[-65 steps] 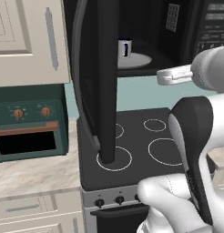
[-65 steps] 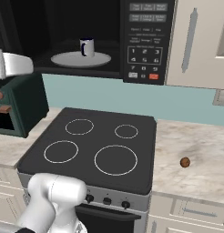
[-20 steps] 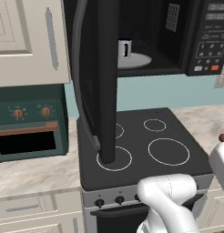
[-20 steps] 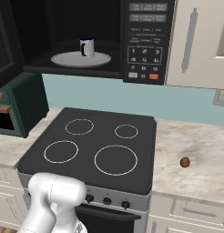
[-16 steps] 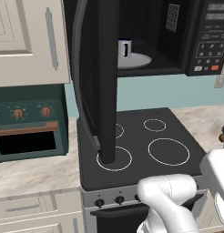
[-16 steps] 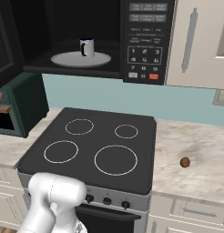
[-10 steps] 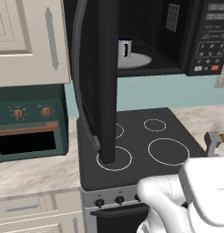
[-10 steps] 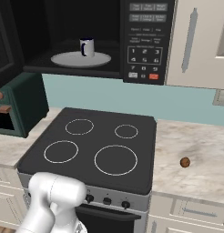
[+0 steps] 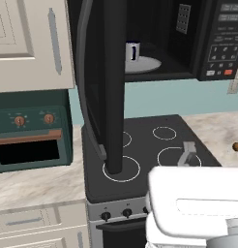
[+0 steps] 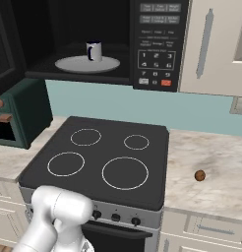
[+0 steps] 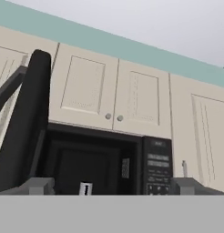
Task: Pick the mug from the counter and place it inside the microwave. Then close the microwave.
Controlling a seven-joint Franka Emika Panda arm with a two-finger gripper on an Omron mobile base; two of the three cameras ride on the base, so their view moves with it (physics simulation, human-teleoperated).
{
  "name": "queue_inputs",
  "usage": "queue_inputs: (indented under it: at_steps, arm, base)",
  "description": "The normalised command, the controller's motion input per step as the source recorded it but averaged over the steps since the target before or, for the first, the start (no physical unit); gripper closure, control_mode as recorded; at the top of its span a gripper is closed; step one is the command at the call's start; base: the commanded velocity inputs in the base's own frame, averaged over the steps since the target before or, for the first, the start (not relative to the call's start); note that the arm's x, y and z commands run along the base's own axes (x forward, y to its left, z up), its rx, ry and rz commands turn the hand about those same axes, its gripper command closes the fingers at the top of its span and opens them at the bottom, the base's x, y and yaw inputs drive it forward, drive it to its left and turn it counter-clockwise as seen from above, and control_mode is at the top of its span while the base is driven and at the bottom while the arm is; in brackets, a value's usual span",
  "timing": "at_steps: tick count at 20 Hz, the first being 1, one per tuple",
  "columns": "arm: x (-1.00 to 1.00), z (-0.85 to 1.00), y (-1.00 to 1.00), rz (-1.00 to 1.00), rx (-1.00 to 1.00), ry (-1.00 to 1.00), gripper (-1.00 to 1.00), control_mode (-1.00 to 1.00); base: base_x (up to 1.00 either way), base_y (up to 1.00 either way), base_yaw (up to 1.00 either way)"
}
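While my gripper (image 11: 111, 185) hangs with jaws spread wide and empty, facing the microwave (image 10: 93, 44), I see the mug (image 10: 94, 50) standing on its turntable plate (image 10: 69, 64), door (image 9: 109, 82) open.

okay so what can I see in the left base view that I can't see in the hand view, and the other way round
Left base view alone: the black stovetop, the teal oven, the beige counter with a small brown ball, and the round turntable plate under the mug.

Hand view alone: the row of cream upper cabinets above the microwave, a teal strip of wall, and the ceiling. The fingers stand wide apart at the bottom, holding nothing.

Both: the open microwave with its door swung out, its keypad, and the mug inside.
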Motion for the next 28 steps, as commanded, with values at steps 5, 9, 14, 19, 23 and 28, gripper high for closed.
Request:
queue_inputs:
  at_steps: [5,9,14,19,23,28]
  arm:
    - [0.08,-0.04,0.36,-0.15,0.0,0.01,-1.0,-1.0]
    - [0.2,-0.21,0.23,-0.19,0.0,0.0,-1.0,-1.0]
    - [0.25,-0.21,0.24,-0.2,0.0,0.01,-1.0,-1.0]
    - [0.19,-0.06,0.26,-0.2,0.0,0.0,-1.0,-1.0]
    - [0.22,0.0,0.36,-0.18,0.0,0.0,-1.0,-1.0]
    - [0.29,-0.05,0.41,-0.15,0.0,0.0,-1.0,-1.0]
  base:
    - [0.0,0.0,0.0]
    - [0.0,0.0,0.0]
    - [0.0,0.0,0.0]
    - [0.0,0.0,0.0]
    - [0.0,0.0,0.0]
    - [0.0,0.0,0.0]
